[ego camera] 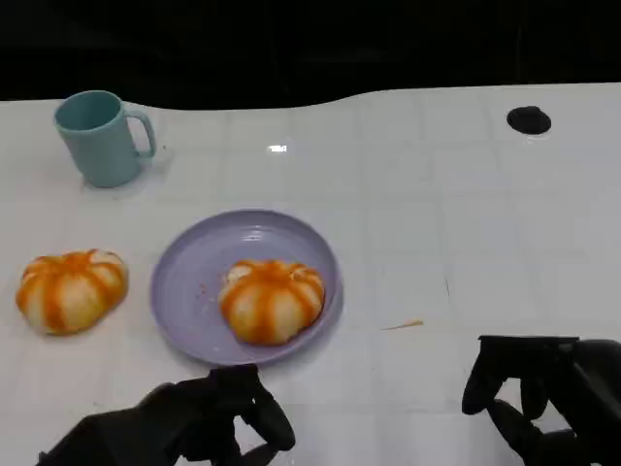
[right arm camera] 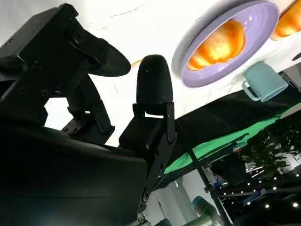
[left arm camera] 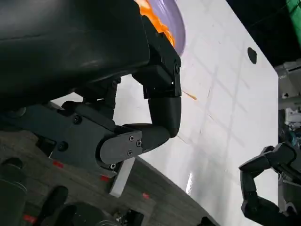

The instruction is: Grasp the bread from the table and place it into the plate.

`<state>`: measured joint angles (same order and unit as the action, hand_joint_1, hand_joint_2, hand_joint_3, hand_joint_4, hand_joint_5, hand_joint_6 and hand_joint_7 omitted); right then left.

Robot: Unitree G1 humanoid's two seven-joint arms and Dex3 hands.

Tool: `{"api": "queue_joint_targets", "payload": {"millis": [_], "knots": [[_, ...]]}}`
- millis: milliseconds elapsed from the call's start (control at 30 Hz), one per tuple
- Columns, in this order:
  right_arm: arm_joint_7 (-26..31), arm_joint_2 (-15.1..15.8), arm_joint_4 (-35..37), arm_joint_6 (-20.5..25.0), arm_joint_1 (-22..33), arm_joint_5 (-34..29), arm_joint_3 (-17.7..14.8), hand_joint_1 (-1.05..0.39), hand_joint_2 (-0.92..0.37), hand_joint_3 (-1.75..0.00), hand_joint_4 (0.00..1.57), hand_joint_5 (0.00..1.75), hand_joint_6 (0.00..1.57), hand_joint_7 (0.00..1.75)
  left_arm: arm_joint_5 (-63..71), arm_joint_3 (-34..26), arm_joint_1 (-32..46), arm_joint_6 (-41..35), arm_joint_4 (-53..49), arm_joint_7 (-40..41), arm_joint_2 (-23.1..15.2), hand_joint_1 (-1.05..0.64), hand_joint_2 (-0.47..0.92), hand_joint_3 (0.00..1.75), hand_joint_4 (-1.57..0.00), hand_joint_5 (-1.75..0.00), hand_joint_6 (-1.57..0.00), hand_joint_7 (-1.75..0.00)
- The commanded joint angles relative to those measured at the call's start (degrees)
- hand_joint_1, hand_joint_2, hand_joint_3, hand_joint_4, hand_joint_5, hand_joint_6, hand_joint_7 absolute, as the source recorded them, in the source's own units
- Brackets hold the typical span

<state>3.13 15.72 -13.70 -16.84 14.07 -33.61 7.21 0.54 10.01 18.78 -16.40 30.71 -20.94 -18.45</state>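
One orange-striped bread roll (ego camera: 271, 300) (right arm camera: 217, 45) lies on the lilac plate (ego camera: 184, 282) (right arm camera: 193, 80) in the middle of the table. A second roll (ego camera: 72, 289) (right arm camera: 289, 23) sits on the table left of the plate. My left hand (ego camera: 199, 419) (left arm camera: 155, 84) hovers near the table's front edge, just in front of the plate. Its fingers are loosely bent and hold nothing. My right hand (ego camera: 548, 396) (right arm camera: 117, 89) is at the front right, well clear of the plate, fingers nearly closed and empty. The left wrist view catches the plate's edge (left arm camera: 178, 21) and the roll (left arm camera: 157, 19).
A teal mug (ego camera: 101, 137) (right arm camera: 263, 82) stands at the back left. A small black disc (ego camera: 529, 119) lies at the back right. A thin orange crumb (ego camera: 403, 325) lies right of the plate. The table's far edge meets a dark backdrop.
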Motion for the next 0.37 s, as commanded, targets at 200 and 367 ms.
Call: {"api": "queue_joint_targets", "payload": {"millis": [200, 367], "knots": [[0.03, 0.46, -0.39, 0.97, -0.23, -0.29, 0.08, -0.02, -0.27, -1.21, 0.95, 1.61, 0.96, 1.13, -0.1, -0.4, -0.02, 0.47, -0.3, -0.61, -0.99, -0.32, 0.84, 0.67, -0.63, -1.75, -0.6, -1.44], [0.33, 0.41, -0.01, 0.88, -0.42, -0.38, 0.13, -0.02, -0.26, -1.22, 0.96, 1.61, 0.97, 1.13, -0.25, -0.55, 0.01, 1.08, -0.67, -0.92, -1.17, -0.32, 0.83, 0.68, -0.62, -1.75, -0.59, -1.45]]}}
